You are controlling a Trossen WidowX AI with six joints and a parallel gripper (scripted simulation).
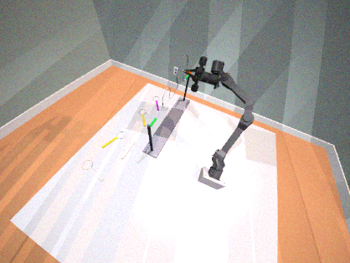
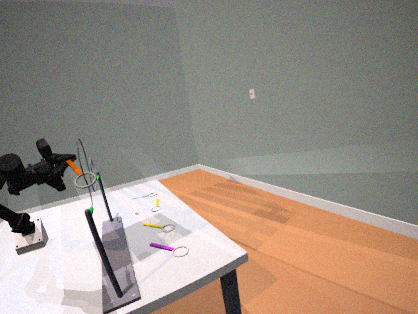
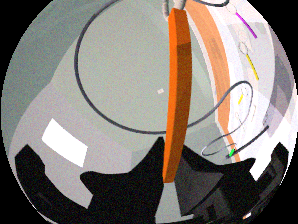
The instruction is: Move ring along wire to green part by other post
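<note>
Ring (image 2: 85, 187) (image 3: 166, 9) beyond and below the claw (image 1: 192, 73) (image 2: 71, 158) (image 3: 165, 140), at the far end of the orange handle (image 1: 187, 72) (image 2: 74, 167) (image 3: 180, 90); handle gripped at its near end, long axis pointing outward.

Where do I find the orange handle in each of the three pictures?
Top: the orange handle is a small speck above centre, at the gripper's tip.
Exterior: left of centre, sloping down to the ring.
Wrist: large, upright, near the middle.
Shared landmark: the purple stick.
</note>
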